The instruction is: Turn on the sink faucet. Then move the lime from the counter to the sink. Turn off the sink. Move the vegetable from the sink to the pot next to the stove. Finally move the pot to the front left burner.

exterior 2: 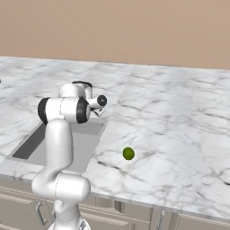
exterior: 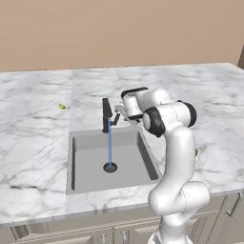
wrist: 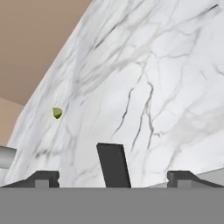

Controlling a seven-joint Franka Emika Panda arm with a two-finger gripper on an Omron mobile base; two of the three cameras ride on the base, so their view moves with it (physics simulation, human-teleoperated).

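Note:
The black sink faucet (exterior: 106, 114) stands behind the grey sink (exterior: 90, 157), and a thin blue stream of water (exterior: 109, 143) runs from its spout to the drain (exterior: 110, 167). My gripper (exterior: 117, 114) hovers open just right of the faucet's top. In the hand view its fingertips (wrist: 47, 178) stand wide apart, with the faucet's black handle (wrist: 113, 164) between them, untouched. The lime (exterior 2: 128, 153) lies on the white marble counter (exterior 2: 170, 134) right of the sink, near the front edge. The pot and the stove are out of view.
A tiny yellow-green speck (exterior: 62, 106) lies on the counter far left of the faucet. A beige wall runs behind the counter. My own arm (exterior: 176, 143) rises over the sink's right rim and covers most of the lime (exterior: 196, 152) in the left base view.

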